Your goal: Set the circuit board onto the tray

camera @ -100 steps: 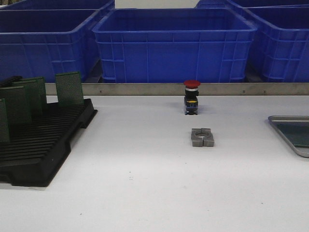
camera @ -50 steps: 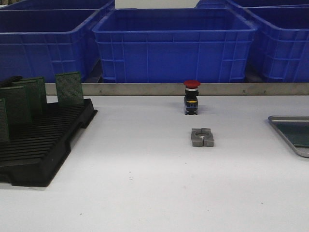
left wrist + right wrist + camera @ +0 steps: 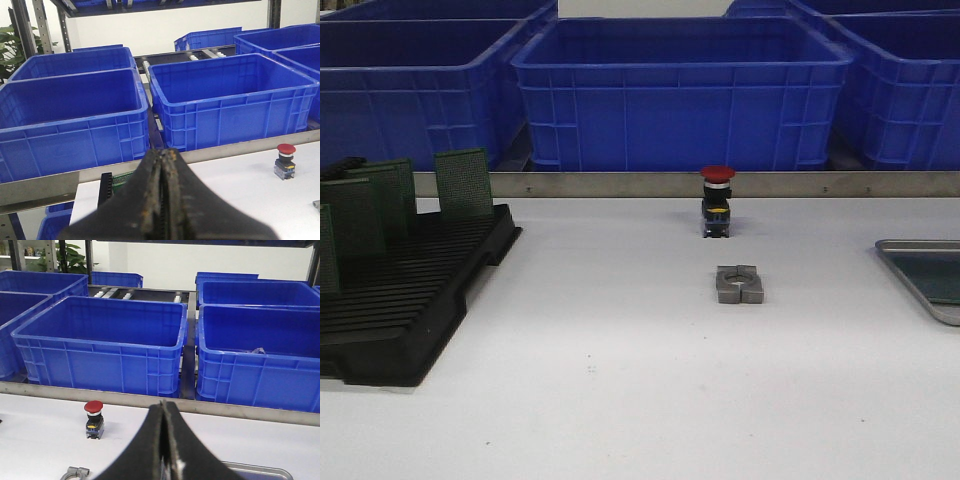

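Observation:
Several green circuit boards [image 3: 463,183] stand upright in a black slotted rack [image 3: 410,300] at the table's left. One board's edge also shows in the left wrist view [image 3: 122,179] behind the fingers. The silvery-grey metal tray [image 3: 925,275] lies at the right edge, partly cut off; its rim shows in the right wrist view [image 3: 260,471]. My left gripper [image 3: 163,152] is shut and empty, raised above the table near the rack. My right gripper [image 3: 163,404] is shut and empty, above the table near the tray. Neither gripper shows in the front view.
A red-capped push button [image 3: 717,200] stands at the table's back middle, with a grey metal clamp [image 3: 739,284] in front of it. A metal rail [image 3: 720,184] borders the table's far edge. Large blue crates [image 3: 680,90] stand behind it.

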Controlling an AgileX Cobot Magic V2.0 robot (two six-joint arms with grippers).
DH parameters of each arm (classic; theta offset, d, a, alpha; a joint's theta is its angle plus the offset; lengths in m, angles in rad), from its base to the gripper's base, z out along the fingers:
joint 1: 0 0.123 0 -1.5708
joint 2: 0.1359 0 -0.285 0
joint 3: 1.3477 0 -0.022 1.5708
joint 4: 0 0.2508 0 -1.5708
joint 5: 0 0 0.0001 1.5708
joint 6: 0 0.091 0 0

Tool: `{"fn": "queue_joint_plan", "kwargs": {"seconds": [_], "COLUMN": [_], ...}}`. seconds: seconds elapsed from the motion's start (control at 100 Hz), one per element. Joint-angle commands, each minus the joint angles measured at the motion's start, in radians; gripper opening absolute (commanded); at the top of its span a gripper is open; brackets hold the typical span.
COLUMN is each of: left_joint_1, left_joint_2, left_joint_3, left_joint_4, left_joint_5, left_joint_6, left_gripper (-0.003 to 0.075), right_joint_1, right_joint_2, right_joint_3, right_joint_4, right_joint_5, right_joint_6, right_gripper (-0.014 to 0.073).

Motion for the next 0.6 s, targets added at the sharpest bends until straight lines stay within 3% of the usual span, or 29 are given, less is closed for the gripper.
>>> {"fn": "queue_joint_plan", "kwargs": {"seconds": [0.0,0.59], "left_joint_1": [0.002,0.002], "left_joint_2": [0.009,0.009], "left_joint_3": [-0.025,-0.025], "left_joint_4": [-0.020,-0.020], "left_joint_5": [-0.066,-0.110], "left_joint_6": [-0.009,-0.009], "left_gripper": [-0.0018,-0.0018], "right_joint_1": [0.001,0.001], "right_joint_2": [0.007,0.007], "right_joint_3": [-0.022,-0.022], "right_joint_4": [0.019,0.019], "right_joint_5": [-0.051,-0.051], "right_joint_6": [-0.009,-0.009], "right_gripper": [-0.0069,-0.0069]}}
